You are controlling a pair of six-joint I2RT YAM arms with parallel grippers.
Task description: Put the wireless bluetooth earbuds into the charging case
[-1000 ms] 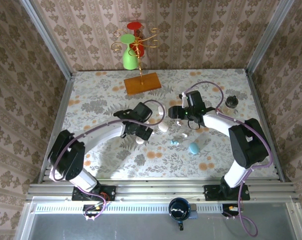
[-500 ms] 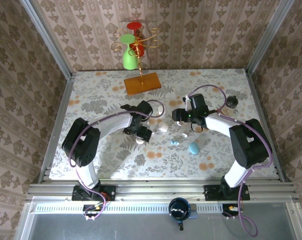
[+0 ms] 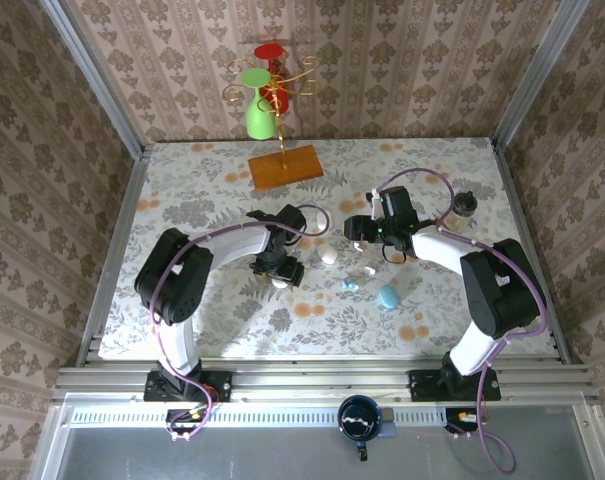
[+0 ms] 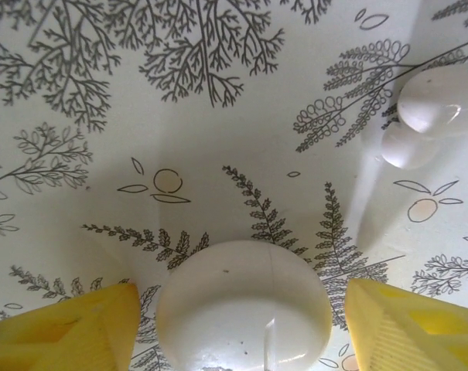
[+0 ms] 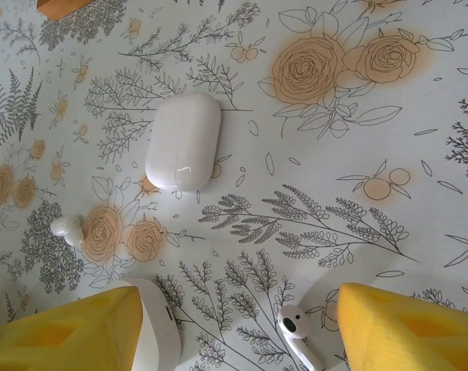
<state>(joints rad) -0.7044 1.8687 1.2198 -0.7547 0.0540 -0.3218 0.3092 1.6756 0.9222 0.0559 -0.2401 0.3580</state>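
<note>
A white pebble-like charging case [image 4: 244, 294] lies shut on the flowered cloth between my left gripper's [image 4: 243, 313] yellow fingers [image 4: 63, 328]. A thin gap shows on each side, so the gripper is open. In the top view this case [image 3: 280, 282] sits under the left gripper [image 3: 282, 268]. A second white case [image 5: 183, 141] lies ahead of my open right gripper [image 5: 241, 321]. One white earbud [image 5: 299, 334] rests between the right fingers and touches neither; another [image 5: 66, 226] lies to the left. A white rounded piece [image 5: 158, 325] sits against the left finger's inner side.
Pale blue earbuds [image 3: 349, 286] and a blue case [image 3: 388, 296] lie toward the near side. An orange board [image 3: 285, 166] with a wire stand and a green vase [image 3: 259, 110] stands at the back. A small black object [image 3: 465, 203] sits at the far right.
The left arm has swung its elbow right, and the left jaws have narrowed around the white case. The right gripper shifted a little right early on and then stayed still.
</note>
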